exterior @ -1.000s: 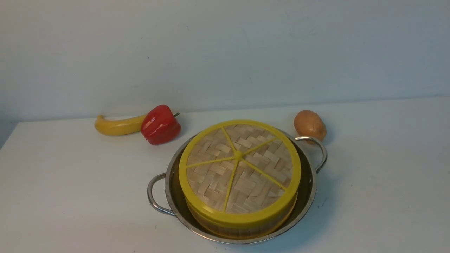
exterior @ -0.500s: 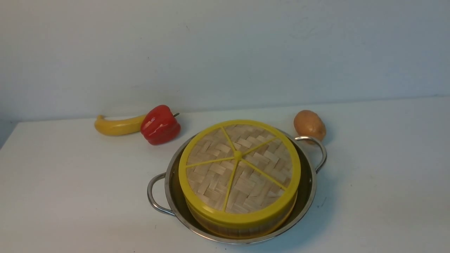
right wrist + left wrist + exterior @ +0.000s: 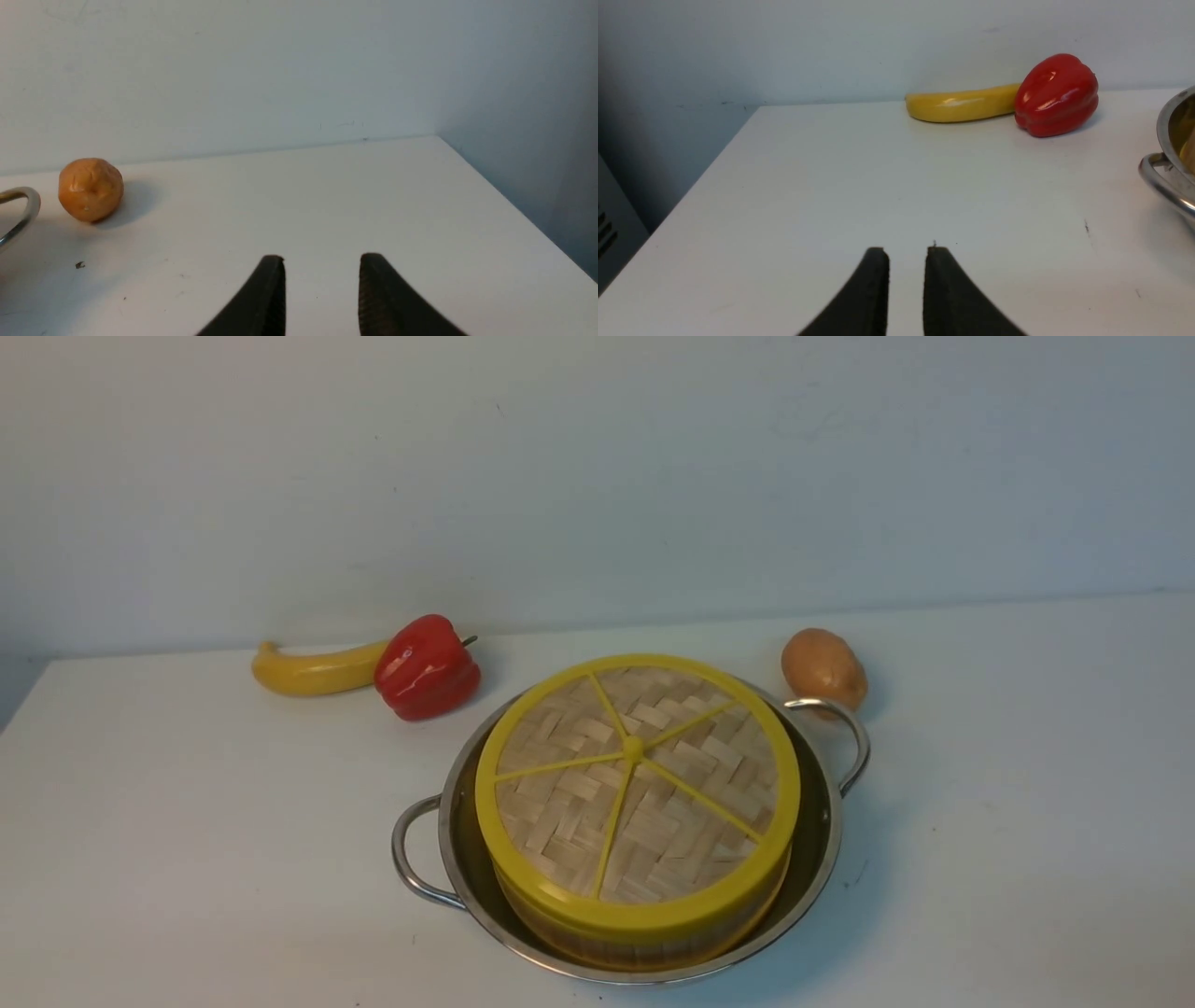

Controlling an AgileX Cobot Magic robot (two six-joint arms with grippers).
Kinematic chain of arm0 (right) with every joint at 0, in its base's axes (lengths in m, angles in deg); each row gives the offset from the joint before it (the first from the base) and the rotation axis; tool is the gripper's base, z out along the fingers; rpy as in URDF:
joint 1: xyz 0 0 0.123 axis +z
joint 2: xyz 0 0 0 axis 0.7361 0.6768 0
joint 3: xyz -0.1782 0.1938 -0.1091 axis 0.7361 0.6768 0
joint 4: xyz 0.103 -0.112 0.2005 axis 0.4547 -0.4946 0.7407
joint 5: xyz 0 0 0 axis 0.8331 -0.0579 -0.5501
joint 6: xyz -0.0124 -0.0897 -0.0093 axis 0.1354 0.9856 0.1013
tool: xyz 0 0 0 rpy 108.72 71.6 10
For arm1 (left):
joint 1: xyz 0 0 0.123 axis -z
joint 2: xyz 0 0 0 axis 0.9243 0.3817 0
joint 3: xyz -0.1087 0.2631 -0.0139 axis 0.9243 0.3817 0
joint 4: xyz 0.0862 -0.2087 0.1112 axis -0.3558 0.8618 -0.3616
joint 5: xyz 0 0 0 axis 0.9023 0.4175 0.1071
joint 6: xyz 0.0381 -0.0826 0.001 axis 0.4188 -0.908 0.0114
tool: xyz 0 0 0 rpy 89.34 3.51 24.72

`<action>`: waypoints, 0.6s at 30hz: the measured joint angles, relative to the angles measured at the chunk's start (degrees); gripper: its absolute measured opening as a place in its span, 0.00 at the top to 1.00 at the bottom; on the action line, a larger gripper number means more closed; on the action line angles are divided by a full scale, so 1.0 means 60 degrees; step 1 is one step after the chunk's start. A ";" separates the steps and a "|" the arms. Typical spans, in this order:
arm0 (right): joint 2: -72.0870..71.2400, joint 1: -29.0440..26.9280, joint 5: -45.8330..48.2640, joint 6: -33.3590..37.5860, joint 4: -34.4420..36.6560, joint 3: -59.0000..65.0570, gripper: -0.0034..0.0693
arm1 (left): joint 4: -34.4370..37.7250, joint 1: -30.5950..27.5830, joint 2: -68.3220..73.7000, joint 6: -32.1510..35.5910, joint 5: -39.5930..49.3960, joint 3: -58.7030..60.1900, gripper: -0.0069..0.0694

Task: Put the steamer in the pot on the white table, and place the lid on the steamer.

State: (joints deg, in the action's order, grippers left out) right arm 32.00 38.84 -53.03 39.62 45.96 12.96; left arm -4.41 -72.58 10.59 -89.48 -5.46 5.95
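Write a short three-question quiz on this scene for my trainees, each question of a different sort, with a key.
1. True or false: the lid rests on the steamer, which stands inside the pot.
2. Which item lies nearest the pot's right-hand handle? A) banana B) red pepper C) potato
3. Fill in: in the wrist views, the left claw and right claw each hold ____.

Key
1. True.
2. C. The banana and pepper lie to the pot's far left, on the white table.
3. Nothing; both are open, over bare table.
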 joint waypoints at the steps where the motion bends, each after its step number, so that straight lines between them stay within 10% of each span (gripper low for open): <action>1: 0.0000 0.0000 -0.0021 0.0000 0.0000 0.0000 0.62 | 0.0000 0.0000 0.0000 0.0000 0.0000 0.0000 0.76; 18: 0.0000 0.0000 -0.0021 -0.0183 0.0310 0.0003 0.62 | 0.0000 0.0000 0.0000 0.0000 0.0000 0.0000 0.72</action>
State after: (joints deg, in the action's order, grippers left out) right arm 32.00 38.84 -53.15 38.53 47.82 12.98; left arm -4.41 -72.58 10.59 -89.48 -5.46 5.95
